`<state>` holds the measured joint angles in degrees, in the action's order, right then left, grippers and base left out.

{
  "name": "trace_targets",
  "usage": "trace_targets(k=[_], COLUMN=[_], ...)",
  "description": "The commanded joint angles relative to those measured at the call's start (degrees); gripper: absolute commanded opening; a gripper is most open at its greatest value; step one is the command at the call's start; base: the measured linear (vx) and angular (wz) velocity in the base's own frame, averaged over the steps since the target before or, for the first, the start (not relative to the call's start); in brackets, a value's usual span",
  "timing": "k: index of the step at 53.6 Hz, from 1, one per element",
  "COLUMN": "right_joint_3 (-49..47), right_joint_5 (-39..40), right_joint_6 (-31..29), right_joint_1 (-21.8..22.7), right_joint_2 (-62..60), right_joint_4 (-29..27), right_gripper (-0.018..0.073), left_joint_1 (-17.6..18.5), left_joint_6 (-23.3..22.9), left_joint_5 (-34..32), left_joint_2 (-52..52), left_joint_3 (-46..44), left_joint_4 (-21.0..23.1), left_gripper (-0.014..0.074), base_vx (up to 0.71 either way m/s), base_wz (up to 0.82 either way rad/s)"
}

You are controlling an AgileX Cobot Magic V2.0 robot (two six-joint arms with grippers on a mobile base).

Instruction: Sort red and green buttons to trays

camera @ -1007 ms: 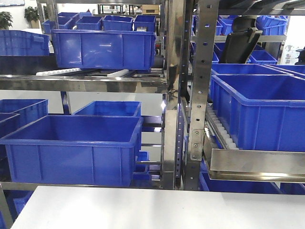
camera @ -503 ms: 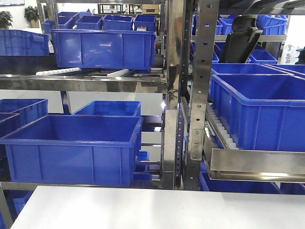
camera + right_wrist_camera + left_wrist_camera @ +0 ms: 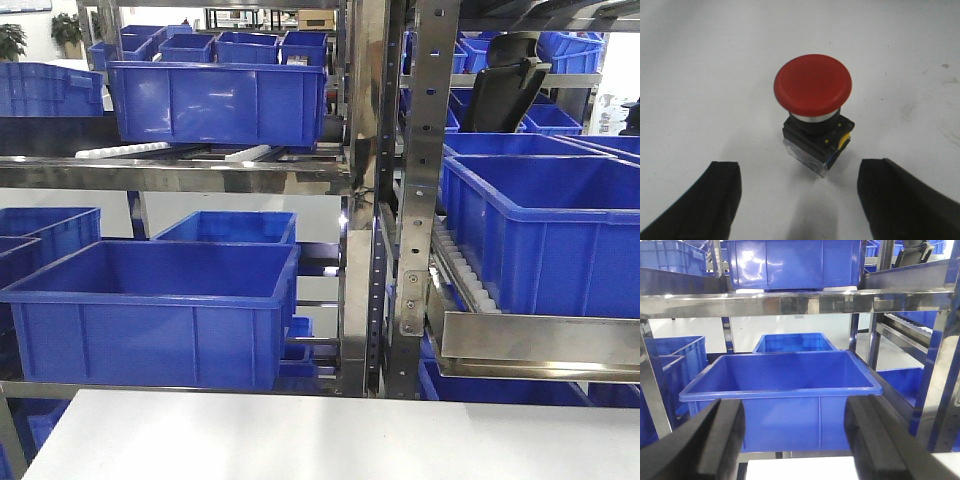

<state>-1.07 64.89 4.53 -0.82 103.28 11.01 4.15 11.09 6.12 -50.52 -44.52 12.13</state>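
In the right wrist view the red button point(image 3: 813, 86) stands on the white table point(image 3: 700, 75), its red mushroom cap on a dark body with a clear base. My right gripper point(image 3: 799, 172) is open, its black fingers point(image 3: 715, 200) apart just short of the button, not touching it. My left gripper point(image 3: 795, 432) is open and empty, raised and facing the shelf rack. The green button and both trays are out of view. Neither gripper shows in the front view.
A steel shelf rack point(image 3: 375, 200) stands behind the white table point(image 3: 320, 440). Deep blue crates fill its shelves: one at lower left point(image 3: 150, 310), one at upper left point(image 3: 215, 100), one at right point(image 3: 545, 230). The left wrist view faces a blue crate point(image 3: 782, 390).
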Motion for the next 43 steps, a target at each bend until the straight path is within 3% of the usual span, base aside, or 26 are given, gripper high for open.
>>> trace_targets(k=[1,13,17,19,27,43], right_joint_3=[-2.4,-9.7,-11.1,-11.1,-11.0,-11.0], right_joint_5=[11.9,11.9,11.9,11.9,11.9,11.8], right_joint_6=[-1.1,-1.0,-0.8,-0.8,-0.9,-0.8], right_joint_1=[0.3,0.3,0.3,0.3,0.3,0.3], right_joint_2=[0.6,4.8,5.5,5.7,5.8,5.8], right_joint_4=[0.1,0.3,0.5,0.5,0.5,1.9], right_gripper=[0.0528,0.0522,0.0466,0.0401,-0.0019,-0.0016], left_joint_1=[0.2,0.2,0.2,0.2,0.2,0.2], left_joint_6=[-0.3,-0.3,-0.3,-0.3,-0.3,-0.3], left_joint_5=[-4.6,-4.4,-3.9,-3.5,-2.4,-3.5], left_joint_2=[0.6,0.6,0.6,0.6,0.6,-2.0], left_joint_3=[-1.9,-1.9,-1.9,-1.9,-1.8,8.5], left_joint_4=[0.2,0.2,0.2,0.2,0.2,1.7], left_gripper=[0.0533,0.0533,0.0533,0.0533,0.0533,0.0533], base_vx=[0.00,0.00,0.00,0.00,0.00,0.00], base_wz=[0.00,0.00,0.00,0.00,0.00,0.00])
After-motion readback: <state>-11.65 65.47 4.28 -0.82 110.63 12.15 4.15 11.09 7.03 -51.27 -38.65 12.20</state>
